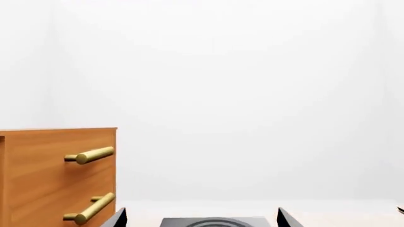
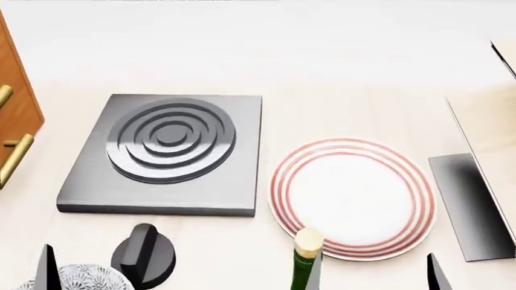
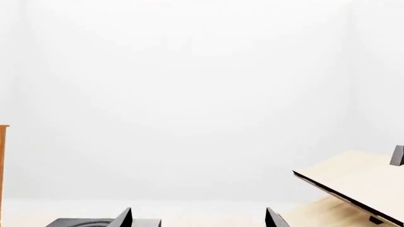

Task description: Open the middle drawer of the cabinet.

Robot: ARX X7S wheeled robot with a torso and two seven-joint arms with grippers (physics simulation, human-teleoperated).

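Since both visible drawer fronts sit flush with the face of the cabinet [image 1: 44,175], the task looks not yet begun. In the left wrist view the cabinet stands to one side, with two brass bar handles showing: the top handle [image 1: 90,155], and below it the handle [image 1: 90,209] that I take to belong to the middle drawer [image 1: 38,203]. That drawer appears fully shut, with none of its box sides on view (the frame cuts it off low down, so the lower edge cannot be checked).

From the head view, the cabinet is only a sliver at the far left edge, well apart from both arms. The left gripper [image 1: 200,218] shows just two dark fingertips, spread wide with nothing between them but the grey hotplate [image 2: 165,154] beyond. The right gripper [image 3: 197,218] reads the same: jaws parted and empty, pointed at open space with a pale slanted panel [image 3: 353,182] off to one side. Neither touches a handle.

A red-rimmed plate [image 2: 351,196], a black knob [image 2: 144,254] and a green bottle top [image 2: 306,257] sit near the robot, between it and nothing that matters here.

What is left, by my judgement, is everything: turning toward the cabinet, reaching the second handle, closing on it and pulling outward. The left arm seems better placed.
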